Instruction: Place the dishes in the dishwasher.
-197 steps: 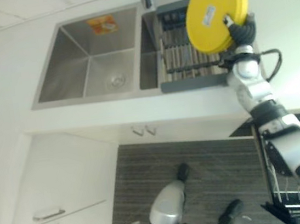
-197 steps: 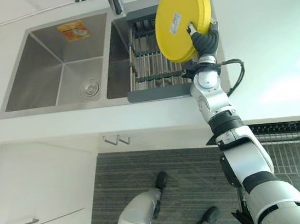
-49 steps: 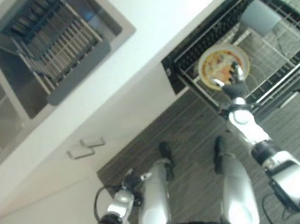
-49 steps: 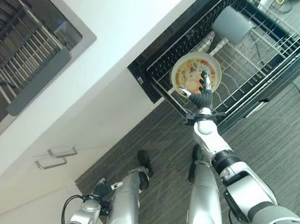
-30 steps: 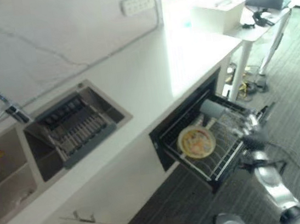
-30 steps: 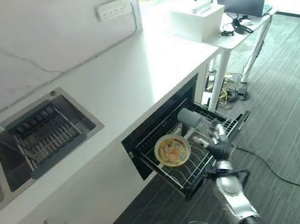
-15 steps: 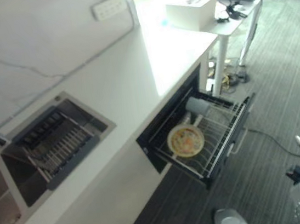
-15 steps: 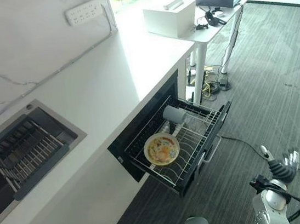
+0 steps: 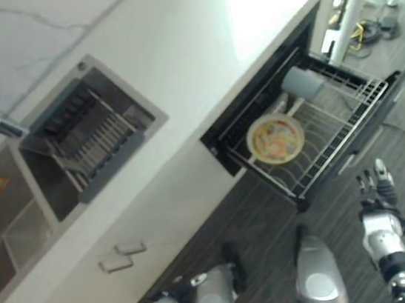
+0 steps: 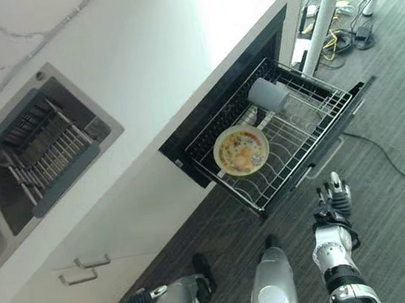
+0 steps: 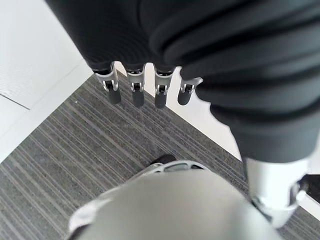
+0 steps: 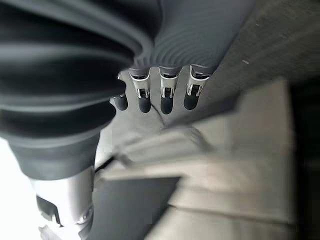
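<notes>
A round plate (image 10: 241, 150) with a yellow and orange printed face lies flat in the wire rack (image 10: 309, 118) of the pulled-out dishwasher drawer. A grey cup (image 10: 269, 92) lies on its side at the back of the same rack. My right hand (image 10: 334, 197) is over the floor just in front of the drawer, apart from it, fingers (image 12: 166, 98) straight and holding nothing. My left hand (image 11: 134, 92) hangs low by the cabinet front over the striped floor, fingers straight and empty.
A double steel sink (image 9: 17, 221) with a dark drying rack (image 9: 94, 147) is set into the white counter (image 9: 195, 40) to the left. White cabinet drawers with handles (image 9: 123, 254) sit below it. A white table leg (image 10: 324, 10) and cables stand beyond the drawer.
The camera has swung down and left. The plate left my right hand and stays in the dishwasher rack. That hand now sits in front of the drawer, open.
</notes>
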